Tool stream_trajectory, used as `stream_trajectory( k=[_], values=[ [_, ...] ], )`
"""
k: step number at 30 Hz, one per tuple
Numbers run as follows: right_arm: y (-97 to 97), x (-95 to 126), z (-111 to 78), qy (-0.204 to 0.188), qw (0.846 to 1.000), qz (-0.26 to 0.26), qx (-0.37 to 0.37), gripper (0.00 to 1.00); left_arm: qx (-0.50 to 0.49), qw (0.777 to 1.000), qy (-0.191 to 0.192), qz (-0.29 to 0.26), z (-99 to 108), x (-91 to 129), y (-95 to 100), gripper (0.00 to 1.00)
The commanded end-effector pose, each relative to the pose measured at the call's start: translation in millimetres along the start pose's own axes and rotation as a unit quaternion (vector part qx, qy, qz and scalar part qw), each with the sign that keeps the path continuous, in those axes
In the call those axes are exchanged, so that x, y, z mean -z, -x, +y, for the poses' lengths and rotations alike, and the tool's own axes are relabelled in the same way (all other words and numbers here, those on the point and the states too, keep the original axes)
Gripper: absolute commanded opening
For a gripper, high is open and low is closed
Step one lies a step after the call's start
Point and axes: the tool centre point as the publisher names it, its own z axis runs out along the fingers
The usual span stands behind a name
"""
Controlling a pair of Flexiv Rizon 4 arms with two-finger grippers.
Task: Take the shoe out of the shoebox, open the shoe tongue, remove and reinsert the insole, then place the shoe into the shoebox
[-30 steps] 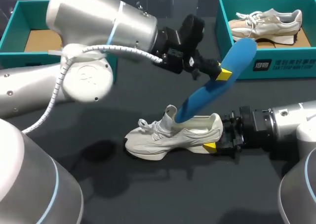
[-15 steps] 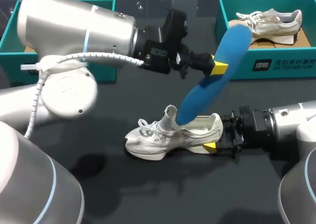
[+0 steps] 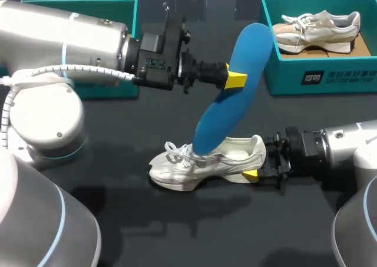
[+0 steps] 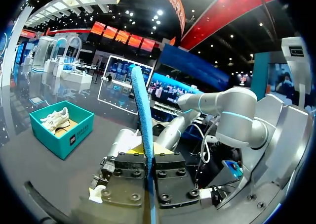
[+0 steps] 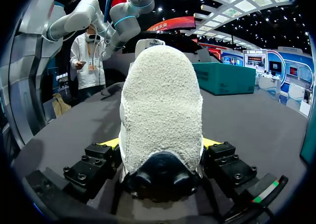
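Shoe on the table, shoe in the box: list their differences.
The table shoe stands on the table, heel in the right gripper; the boxed shoe lies free in its shoebox. A blue insole, held by the left gripper, is in the air above the table shoe; none above the boxed shoe. Both are pale lace-ups.

Second sneaker point(image 3: 318, 26) in teal box point(image 3: 268, 55); table point(image 3: 177, 226), probably black.
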Motion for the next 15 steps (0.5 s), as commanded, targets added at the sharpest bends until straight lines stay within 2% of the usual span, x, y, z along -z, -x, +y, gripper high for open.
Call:
stream_trajectory(
  k=[1,6,15],
  values=[
    [-1.2,-1,0.1,-0.002,1.0,-0.001,0.0,0.0,0.0,0.999,-0.05,0.0,27,21,-9.8,0.0],
    [-1.2,-1,0.1,-0.002,1.0,-0.001,0.0,0.0,0.009,0.997,-0.076,-0.001,36,31,-11.3,0.0],
    [-1.2,-1,0.1,-0.002,1.0,-0.001,0.0,0.0,0.015,0.997,-0.077,-0.008,37,44,-6.4,0.0]
  ],
)
